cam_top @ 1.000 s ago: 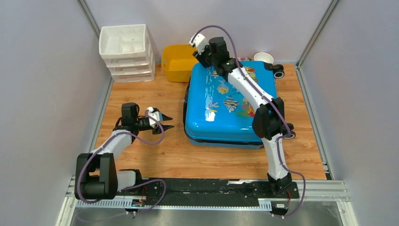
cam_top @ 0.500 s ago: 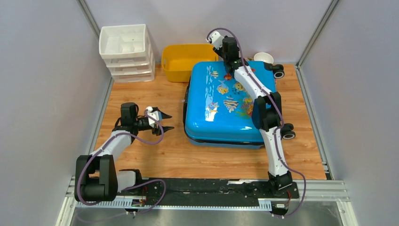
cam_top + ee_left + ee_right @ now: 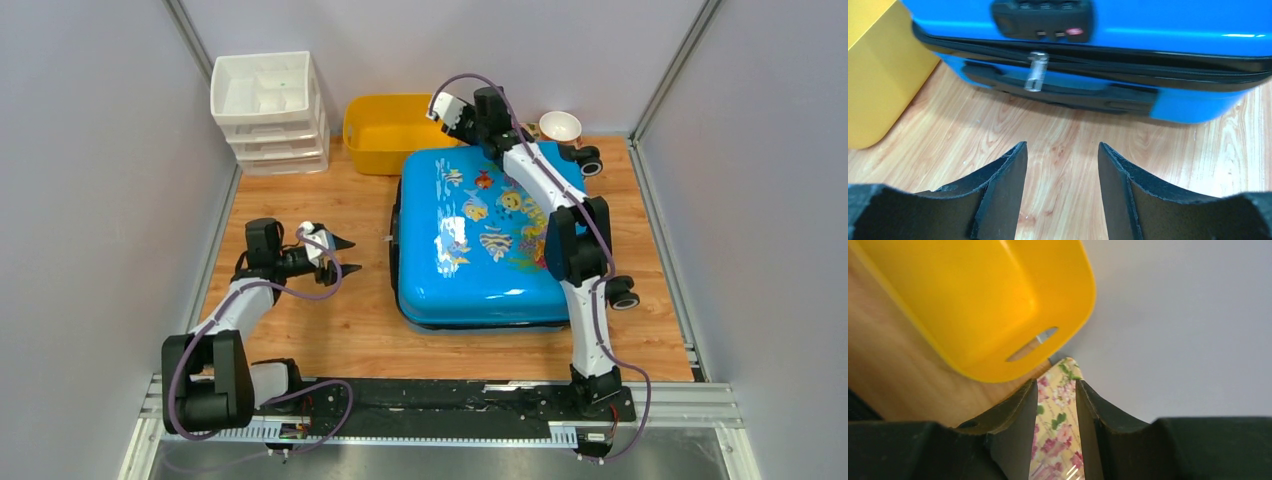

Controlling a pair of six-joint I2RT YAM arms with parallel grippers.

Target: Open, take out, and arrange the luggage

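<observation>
Luggage (image 3: 490, 240) flat & shut, lid up, right of centre. With L gripper (image 3: 1062, 147) wide & empty, near luggage's left side, aim at zip pull (image 3: 1035, 71) hanging just under lock (image 3: 1043, 17); come in low, pinch pull only, then follow seam round w/o lifting shell. R gripper (image 3: 1056, 385) at far edge by tub (image 3: 998, 300): narrow, empty, floral strip (image 3: 1055, 440) beyond fingers, can't tell what it is; hold steady there, avoid shoving shell sideways while zip runs.

Glossy plastic luggage (image 3: 480, 255), wood-grain tabletop (image 3: 300, 325)
</observation>
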